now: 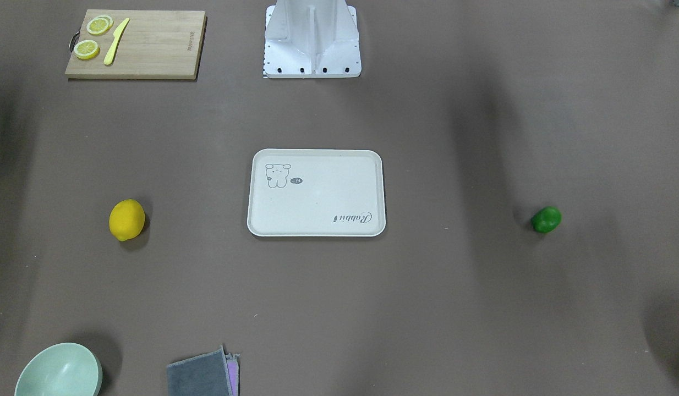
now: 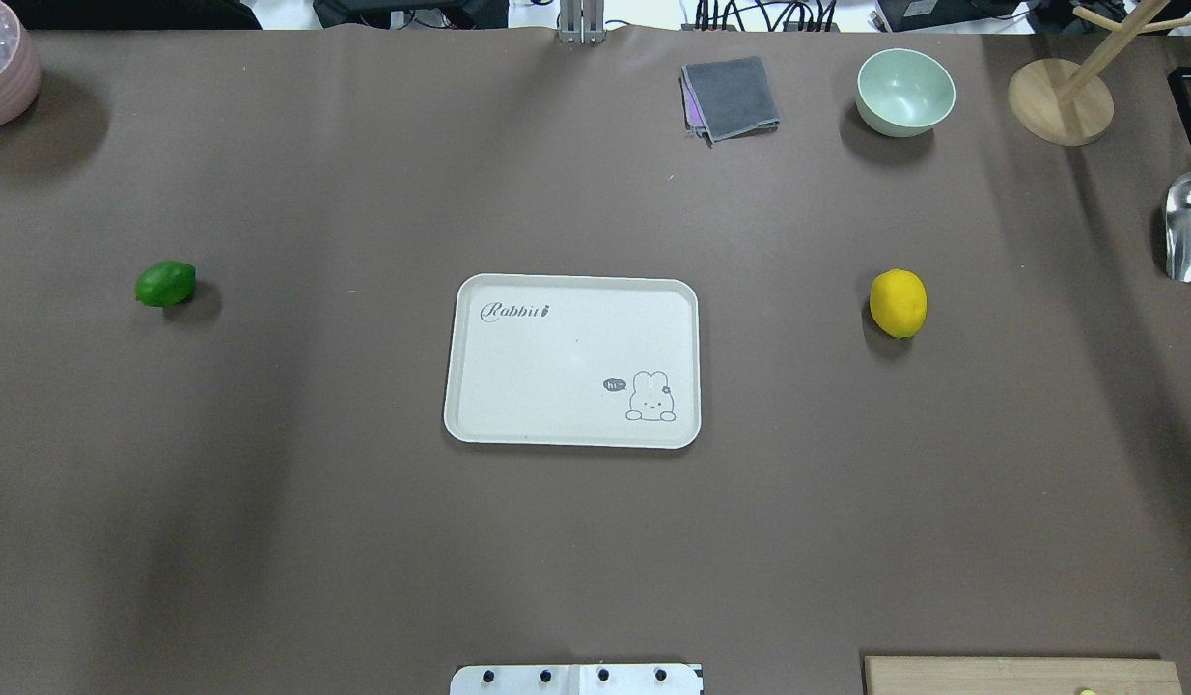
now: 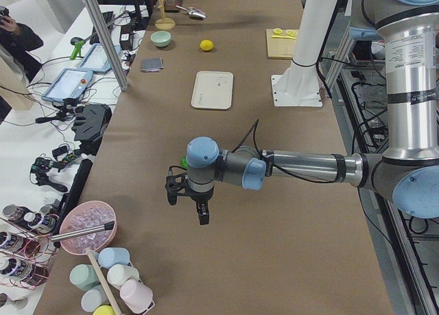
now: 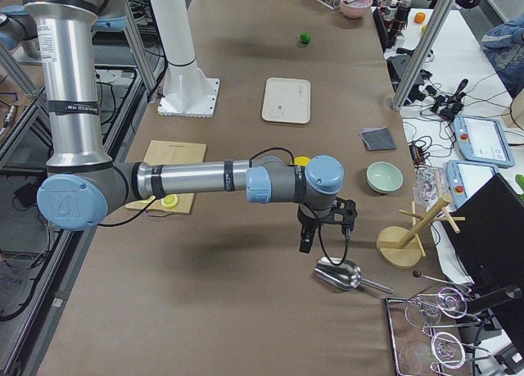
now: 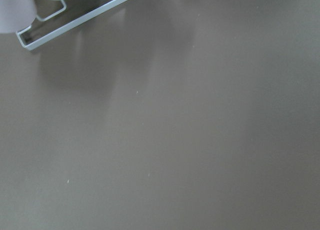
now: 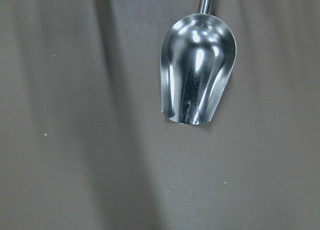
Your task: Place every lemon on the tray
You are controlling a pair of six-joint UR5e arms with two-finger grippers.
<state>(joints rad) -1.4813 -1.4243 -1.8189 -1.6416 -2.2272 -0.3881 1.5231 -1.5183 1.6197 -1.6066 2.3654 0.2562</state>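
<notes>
The cream-white tray (image 2: 557, 367) lies flat at mid-table and holds nothing; it also shows in the front view (image 1: 317, 198). The yellow lemon (image 2: 898, 303) lies on the table to the tray's right in the overhead view. The smaller green lemon (image 2: 165, 284) lies far to its left. My left gripper (image 3: 188, 204) hangs above the table near the green lemon (image 3: 184, 165), which is mostly hidden behind the wrist. My right gripper (image 4: 323, 228) hangs above the table just past the yellow lemon (image 4: 301, 160). Both grippers show only in the side views, and both are open.
A wooden cutting board (image 1: 152, 49) with lemon slices and a yellow knife sits by the robot base (image 1: 312, 44). A green bowl (image 2: 904, 92), a grey cloth (image 2: 731, 97), a wooden stand (image 2: 1059, 101) and a metal scoop (image 6: 197, 79) lie on the right side. A pink bowl (image 2: 2, 68) stands far left.
</notes>
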